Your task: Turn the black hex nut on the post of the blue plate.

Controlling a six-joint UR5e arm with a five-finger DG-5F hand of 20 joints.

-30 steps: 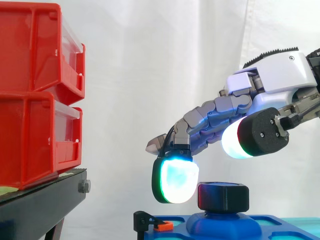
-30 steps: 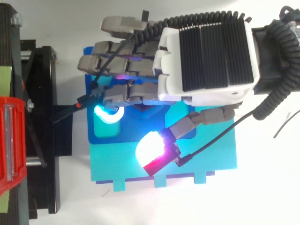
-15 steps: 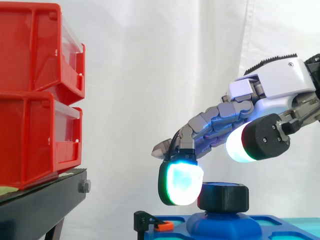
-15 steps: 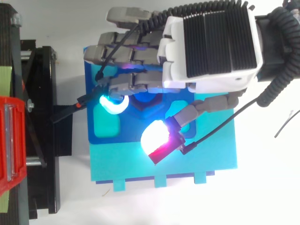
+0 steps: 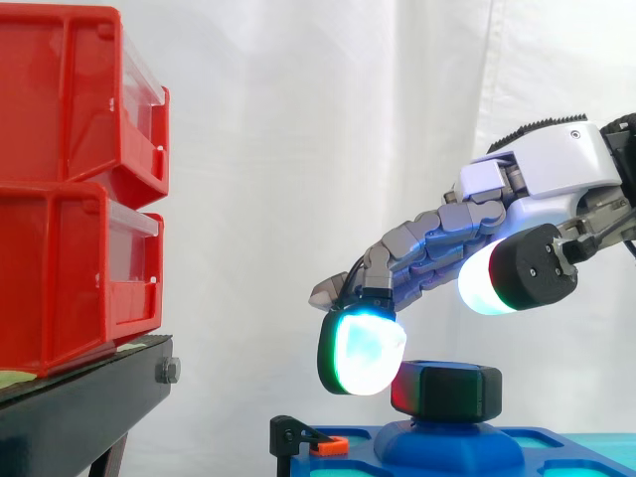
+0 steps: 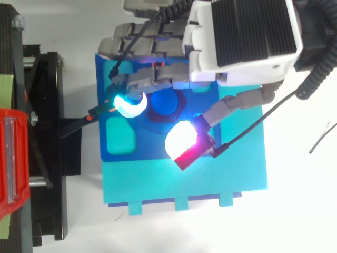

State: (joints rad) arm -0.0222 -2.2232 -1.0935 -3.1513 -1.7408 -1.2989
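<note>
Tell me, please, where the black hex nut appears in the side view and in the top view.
Side view: black hex nut low, right of centre, raised above the blue plate.
Top view: the nut upper centre, a dark ring around the blue post.
Shared landmark: the red bins, at the left edge in both.

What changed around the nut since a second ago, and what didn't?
The hand slid toward the top edge in the top view, uncovering the black hex nut; from the side it barely moved. The nut's faces look turned a little. One fingertip pad rests against its side, thumb above it, nothing gripped. The blue plate and red bins stayed put.
</note>
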